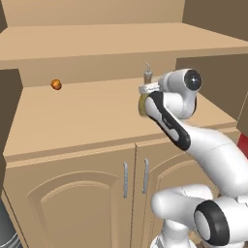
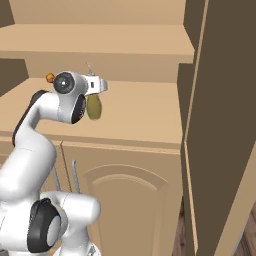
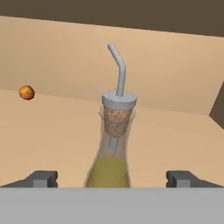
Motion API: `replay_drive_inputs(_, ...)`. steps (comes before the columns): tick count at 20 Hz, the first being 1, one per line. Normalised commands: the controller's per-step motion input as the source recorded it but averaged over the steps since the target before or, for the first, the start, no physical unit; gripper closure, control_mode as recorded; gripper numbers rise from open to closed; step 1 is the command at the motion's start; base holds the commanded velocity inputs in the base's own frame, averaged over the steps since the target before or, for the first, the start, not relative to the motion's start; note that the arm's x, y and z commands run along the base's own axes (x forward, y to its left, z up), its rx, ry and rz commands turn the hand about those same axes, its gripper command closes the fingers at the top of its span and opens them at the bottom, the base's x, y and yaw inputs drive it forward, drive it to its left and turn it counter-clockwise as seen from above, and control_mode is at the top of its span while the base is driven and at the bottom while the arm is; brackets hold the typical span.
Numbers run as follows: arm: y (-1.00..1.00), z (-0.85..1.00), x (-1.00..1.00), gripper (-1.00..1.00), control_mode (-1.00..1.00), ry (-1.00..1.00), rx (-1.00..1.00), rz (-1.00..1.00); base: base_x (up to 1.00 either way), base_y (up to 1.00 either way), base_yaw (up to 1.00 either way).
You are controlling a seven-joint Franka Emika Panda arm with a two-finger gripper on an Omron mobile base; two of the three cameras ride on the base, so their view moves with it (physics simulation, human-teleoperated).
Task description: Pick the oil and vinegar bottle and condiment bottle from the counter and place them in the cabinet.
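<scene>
The oil and vinegar bottle stands upright on the cabinet shelf, right in front of the pincer and between its two wide-apart tips. Nothing is held. It looks like smooth glass, so it is probably slippery, breakable and a bit heavy with oil. The narrow neck under the cork seems the best place to hold. I count one bottle, and one small orange ball far off to the pincer's left.

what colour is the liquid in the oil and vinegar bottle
Olive-yellow, filling the lower body of the oil and vinegar bottle; the hand view shows it best.
</scene>
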Motion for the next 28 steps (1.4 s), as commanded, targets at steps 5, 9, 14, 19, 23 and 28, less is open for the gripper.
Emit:
replay_drive_inputs(5,-0.21,0.07,-0.96,-1.0,-1.0,0.01,-0.01,0.0,0.0,0.0,0.0)
replay_drive_inputs(9,-0.16,0.3,-0.92,-1.0,-1.0,0.04,0.0,0.0,0.0,0.0,0.0)
replay_drive_inputs(14,-0.1,0.37,-0.87,-1.0,-1.0,0.05,0.0,0.0,0.0,0.0,0.0)
replay_drive_inputs(19,-0.05,0.16,-0.89,-1.0,-1.0,0.01,-0.02,0.0,0.0,0.0,0.0)
replay_drive_inputs(23,-0.01,0.11,-0.91,-1.0,-1.0,0.0,-0.01,0.0,0.0,0.0,0.0)
replay_drive_inputs(28,0.14,0.2,-0.72,-1.0,-1.0,-0.01,-0.05,0.0,0.0,0.0,0.0)
